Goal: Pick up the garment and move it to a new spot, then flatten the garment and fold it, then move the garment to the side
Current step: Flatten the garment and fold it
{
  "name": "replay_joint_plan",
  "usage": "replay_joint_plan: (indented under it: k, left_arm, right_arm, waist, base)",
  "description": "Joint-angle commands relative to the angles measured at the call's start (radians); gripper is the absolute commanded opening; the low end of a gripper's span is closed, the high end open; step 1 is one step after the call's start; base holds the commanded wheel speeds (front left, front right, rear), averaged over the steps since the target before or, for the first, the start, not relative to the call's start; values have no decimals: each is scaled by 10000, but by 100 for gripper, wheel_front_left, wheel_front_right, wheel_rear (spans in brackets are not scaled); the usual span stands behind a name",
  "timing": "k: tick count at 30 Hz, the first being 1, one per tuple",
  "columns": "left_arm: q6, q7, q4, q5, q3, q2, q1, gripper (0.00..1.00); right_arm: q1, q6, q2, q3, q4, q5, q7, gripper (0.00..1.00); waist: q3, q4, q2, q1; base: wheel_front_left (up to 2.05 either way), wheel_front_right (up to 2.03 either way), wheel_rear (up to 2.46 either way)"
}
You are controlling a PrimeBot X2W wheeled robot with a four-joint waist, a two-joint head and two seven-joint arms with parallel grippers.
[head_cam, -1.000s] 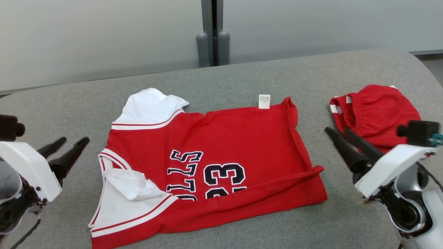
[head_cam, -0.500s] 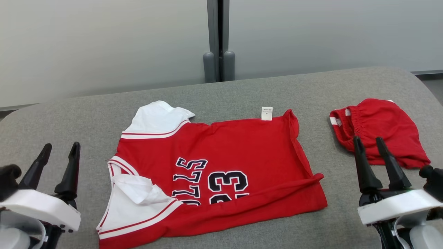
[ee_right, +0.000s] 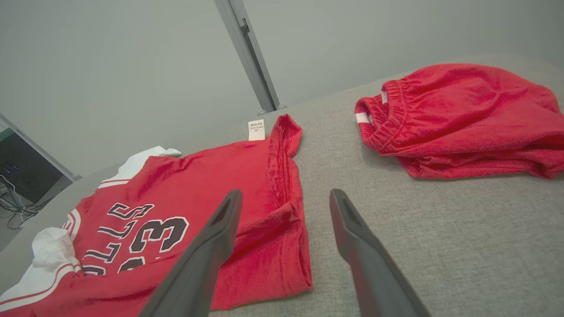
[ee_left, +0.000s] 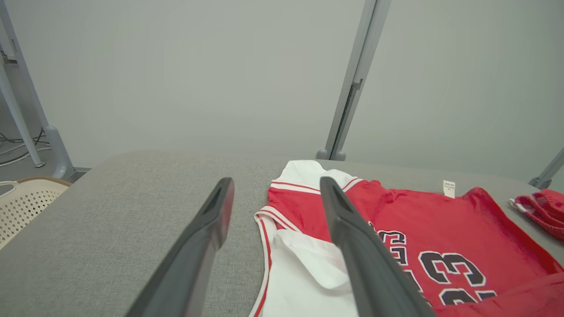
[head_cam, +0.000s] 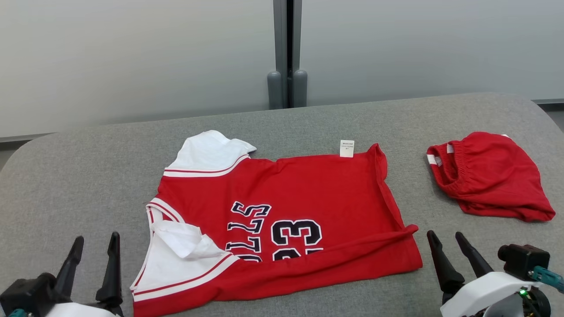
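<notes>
A red jersey (head_cam: 304,207) with white sleeves and dark "BULLS 23" lettering lies spread on the grey table (head_cam: 88,176), its front edge folded over. It also appears in the left wrist view as the jersey (ee_left: 432,229) and in the right wrist view as the jersey (ee_right: 211,185). My left gripper (head_cam: 97,240) stands open at the lower left, to the left of the white sleeve, holding nothing. My right gripper (head_cam: 445,235) stands open at the lower right, just right of the jersey's hem corner. The same grippers rise empty as left gripper (ee_left: 275,185) and right gripper (ee_right: 286,193).
Crumpled red shorts (head_cam: 489,174) lie on the table at the right, also seen as shorts (ee_right: 458,119). A grey post (head_cam: 287,53) and pale wall panels stand behind the table. A perforated cream basket (ee_left: 22,198) sits beyond the table's left edge.
The head camera has tilted and shifted, so the whole scene sits differently. Both arms have drawn back toward the near edge; the right gripper has left the shorts. The jersey lies unchanged.
</notes>
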Motion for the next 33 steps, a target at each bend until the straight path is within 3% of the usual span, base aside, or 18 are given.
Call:
replay_joint_plan:
  k: [1,6,13,29,30,31,32,33]
  left_arm:
    - [-127,115,301,-106,-58,-11,214,100]
    - [-410,951,915,-515,-402,36,129,100]
    - [-1135,2164,1789,-946,-1050,-36,-404,100]
    - [-1917,4370,4253,-1415,-2132,-397,-1420,100]
    - [-2028,4490,4338,-1463,-2200,-446,-1455,100]
    - [-2114,4550,4423,-1497,-2240,-498,-1492,100]
    - [-2168,4602,4501,-1525,-2263,-530,-1558,79]
    - [-2216,4608,4569,-1536,-2272,-547,-1603,35]
  right_arm:
    - [-175,0,-56,81,273,-53,420,100]
    - [-556,0,-5,277,1146,-18,1563,100]
    - [-1149,0,136,338,1957,106,2495,100]
    - [-2012,-1,354,662,3104,74,3347,100]
    - [-2065,-1,375,697,3140,61,3386,90]
    - [-2110,-1,397,741,3156,67,3417,49]
    - [-2161,0,409,812,3146,101,3396,38]
    - [-2216,0,414,865,3131,153,3363,14]
  waist:
    - [-1,24,-1,0]
    - [93,89,-1,0]
    - [527,133,-1,0]
    - [900,91,-1,0]
    - [890,100,-1,0]
    - [880,109,-1,0]
    - [874,116,-1,0]
    - [869,120,-1,0]
  base:
    - [0,0,0]
    - [0,0,0]
    - [0,0,0]
    - [0,0,0]
    - [0,0,0]
    - [0,0,0]
    - [0,0,0]
    - [0,0,0]
